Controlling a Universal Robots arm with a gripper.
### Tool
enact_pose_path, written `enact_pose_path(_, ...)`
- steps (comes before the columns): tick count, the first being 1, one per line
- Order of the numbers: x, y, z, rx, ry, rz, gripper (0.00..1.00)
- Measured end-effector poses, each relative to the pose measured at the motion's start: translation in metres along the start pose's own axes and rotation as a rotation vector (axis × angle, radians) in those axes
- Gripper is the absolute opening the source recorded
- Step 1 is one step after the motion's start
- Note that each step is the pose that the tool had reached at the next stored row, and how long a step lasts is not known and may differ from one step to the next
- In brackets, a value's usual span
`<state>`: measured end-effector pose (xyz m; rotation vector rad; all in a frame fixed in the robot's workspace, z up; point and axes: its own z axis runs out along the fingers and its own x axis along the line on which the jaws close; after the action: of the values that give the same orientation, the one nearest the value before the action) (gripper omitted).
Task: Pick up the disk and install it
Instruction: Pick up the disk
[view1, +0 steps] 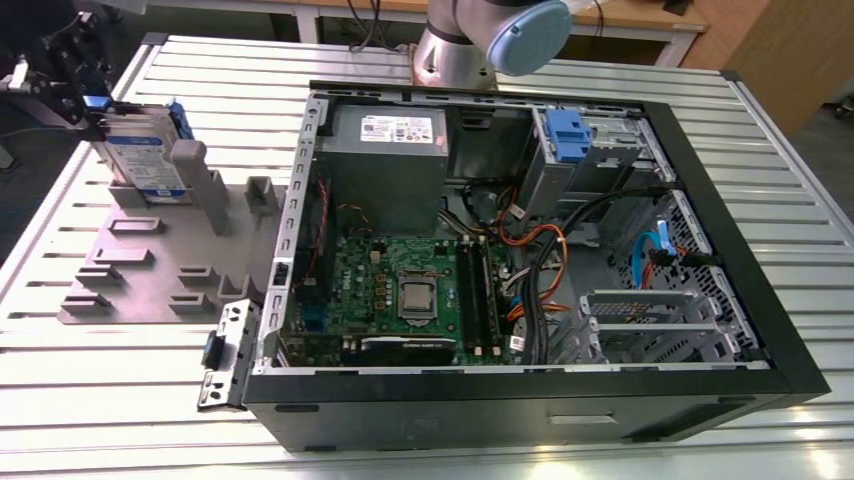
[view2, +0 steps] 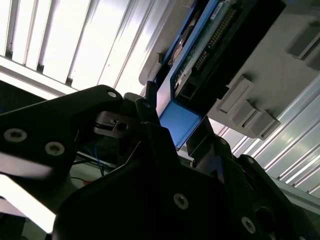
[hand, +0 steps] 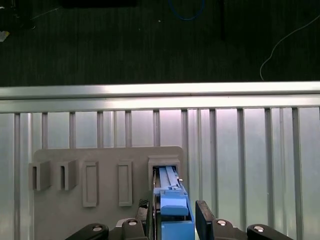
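Disk (view1: 142, 160) upright in grey holder (view1: 147, 262) on desk (view1: 120, 400); gripper (hand: 173, 206) straddles it, grip part open.

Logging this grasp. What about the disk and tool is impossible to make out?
First wrist view: the disk is seen end-on, faces hidden; the tool is cut by the picture's edge.
Second wrist view: the tool's body covers part of the disk.
Exterior view: the grey holder hides the disk's lower edge.
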<state>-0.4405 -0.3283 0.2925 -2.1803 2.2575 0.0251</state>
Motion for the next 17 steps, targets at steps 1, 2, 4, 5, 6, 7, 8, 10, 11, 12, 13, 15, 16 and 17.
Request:
enact_pose_path(1, 0.0000, 0.0000, 0.0003, -0.0001, 0.0001, 0.000, 0.49)
enact_pose_path(2, 0.0000, 0.0000, 0.0007, -0.0001, 0.0000, 0.000, 0.49)
enact_pose_path(4, 0.0000, 0.0000, 0.0012, -0.0001, 0.0001, 0.000, 0.49)
enact_pose_path(5, 0.0000, 0.0000, 0.0019, 0.0000, 0.0000, 0.000, 0.49)
enact_pose_path(6, 0.0000, 0.0000, 0.0021, 0.0000, 0.0000, 0.000, 0.49)
enact_pose_path(7, 0.0000, 0.0000, 0.0022, 0.0000, 0.0000, 0.000, 0.49)
enact_pose_path(8, 0.0000, 0.0000, 0.0022, 0.0000, 0.0000, 0.000, 0.49)
enact_pose_path(10, 0.0000, 0.0000, 0.0022, 0.0000, 0.0000, 0.000, 0.49)
enact_pose_path(11, 0.0000, 0.0000, 0.0022, 0.0000, 0.0000, 0.000, 0.49)
enact_pose_path(12, 0.0000, 0.0000, 0.0022, 0.0000, 0.0000, 0.000, 0.49)
enact_pose_path(13, 0.0000, 0.0000, 0.0022, 0.0000, 0.0000, 0.000, 0.49)
enact_pose_path(15, 0.0000, 0.0000, 0.0023, 0.0000, 0.0000, 0.000, 0.47)
enact_pose_path(16, 0.0000, 0.0000, 0.0023, 0.0000, 0.0000, 0.000, 0.47)
enact_pose_path(17, 0.0000, 0.0000, 0.0023, 0.0000, 0.0000, 0.000, 0.47)
